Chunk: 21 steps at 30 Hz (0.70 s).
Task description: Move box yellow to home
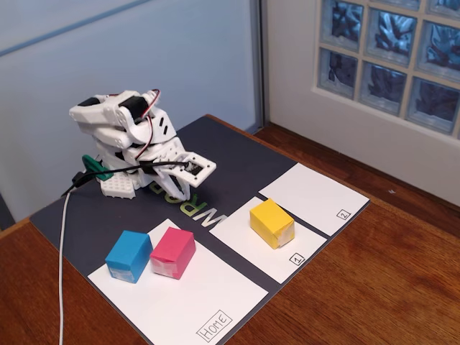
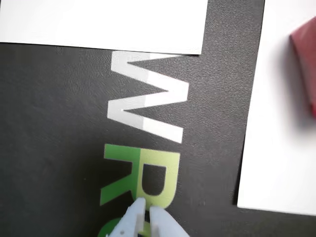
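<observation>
The yellow box [image 1: 271,223] lies on the small white sheet marked "1" [image 1: 241,237], right of the mat's middle in the fixed view. It does not show in the wrist view. The home sheet [image 1: 194,302] is the large white paper at the front, with a blue block [image 1: 129,256] and a pink block [image 1: 172,253] on it. The arm sits folded at the back left. My gripper [image 1: 185,192] points down at the dark mat over the printed letters, well apart from the yellow box. In the wrist view the gripper [image 2: 147,210] is shut with nothing between its fingers.
A second small sheet marked "2" [image 1: 313,198] lies right of the yellow box. The dark mat [image 1: 237,158] rests on a wooden table. A white cable [image 1: 63,237] hangs off the left edge. The pink block's edge [image 2: 306,64] shows at the right in the wrist view.
</observation>
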Available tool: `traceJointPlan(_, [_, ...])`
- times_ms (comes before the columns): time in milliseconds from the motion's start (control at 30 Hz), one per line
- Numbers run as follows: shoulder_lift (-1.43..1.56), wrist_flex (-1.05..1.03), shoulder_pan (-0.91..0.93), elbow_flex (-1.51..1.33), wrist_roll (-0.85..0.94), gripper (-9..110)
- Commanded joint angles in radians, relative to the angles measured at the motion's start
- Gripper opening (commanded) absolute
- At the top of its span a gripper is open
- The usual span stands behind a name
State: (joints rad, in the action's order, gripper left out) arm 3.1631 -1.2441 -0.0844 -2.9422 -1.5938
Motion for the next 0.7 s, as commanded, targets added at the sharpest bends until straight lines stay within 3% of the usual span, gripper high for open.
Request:
traceJointPlan(0, [-0.469,0.055,-0.023,0.319,-0.021,-1])
traceJointPlan(167, [-0.716,0.069,-0.071,0.617,-0.067,0])
traceJointPlan(500, [-0.96,0.028,-0.15,0.945,-0.196,-1])
traceJointPlan(667, [-1.066,-0.014,-0.218,1.123,-0.374,-1])
